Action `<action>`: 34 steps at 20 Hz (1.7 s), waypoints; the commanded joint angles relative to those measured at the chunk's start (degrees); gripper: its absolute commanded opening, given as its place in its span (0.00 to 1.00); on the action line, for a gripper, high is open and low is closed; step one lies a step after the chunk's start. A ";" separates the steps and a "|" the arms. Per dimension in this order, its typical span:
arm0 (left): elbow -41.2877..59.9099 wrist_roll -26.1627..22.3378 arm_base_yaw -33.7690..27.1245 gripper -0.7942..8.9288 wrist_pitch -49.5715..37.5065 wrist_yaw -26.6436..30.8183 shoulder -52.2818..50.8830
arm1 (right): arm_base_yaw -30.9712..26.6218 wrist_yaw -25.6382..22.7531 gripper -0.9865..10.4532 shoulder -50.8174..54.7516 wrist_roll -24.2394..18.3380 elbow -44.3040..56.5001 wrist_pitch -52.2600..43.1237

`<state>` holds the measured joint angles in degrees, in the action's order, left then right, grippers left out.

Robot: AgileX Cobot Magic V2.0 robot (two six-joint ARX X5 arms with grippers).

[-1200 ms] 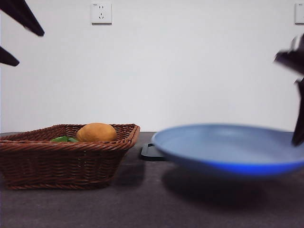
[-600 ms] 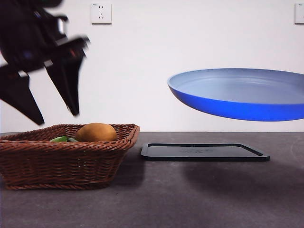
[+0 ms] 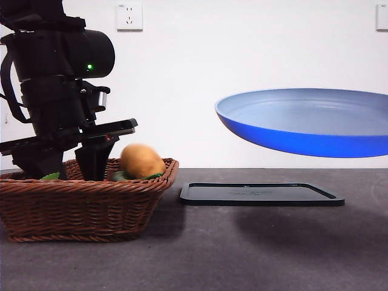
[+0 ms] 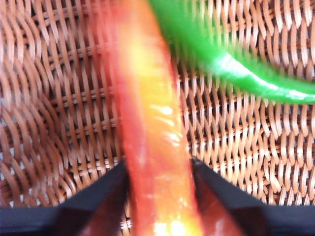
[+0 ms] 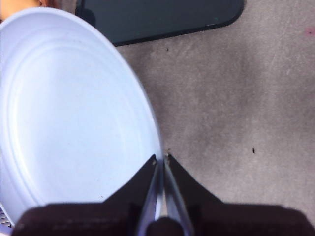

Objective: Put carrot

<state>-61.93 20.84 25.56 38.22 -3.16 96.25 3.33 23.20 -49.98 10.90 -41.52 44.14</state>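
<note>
Inside the basket [image 3: 85, 200], the glossy red-orange carrot [image 4: 152, 137] is straddled by the left gripper [image 4: 157, 182] with jaws apart, while the blue plate [image 5: 74, 113] rim is clamped by the right gripper [image 5: 160, 160].

Red-orange carrot [image 4: 152, 147], brown woven basket [image 3: 79, 206], blue plate [image 3: 303, 121].

Front camera low, level across the table; wrist cameras look steeply down, one close into the basket [image 4: 59, 98].

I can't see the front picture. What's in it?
A black robot hand reaches down into a brown wicker basket beside a yellow-orange lump. To the side, a blue plate hangs in the air above a flat black tray.
</note>
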 commanded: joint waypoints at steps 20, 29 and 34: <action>-1.14 -2.93 24.81 0.23 -7.96 -2.69 -16.81 | 18.03 0.50 0.09 -13.57 10.29 -1.20 -12.44; -1.14 -3.13 27.34 0.37 -6.80 -1.29 -11.87 | 18.60 0.48 0.09 -13.57 10.73 -1.20 -11.98; -1.18 -3.04 27.32 0.37 -7.30 -3.43 -12.72 | 18.34 -0.48 0.09 -13.62 12.48 -1.20 -11.39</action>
<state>-61.95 18.46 52.21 31.40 -6.44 83.46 21.41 22.44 -63.22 22.28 -41.56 33.32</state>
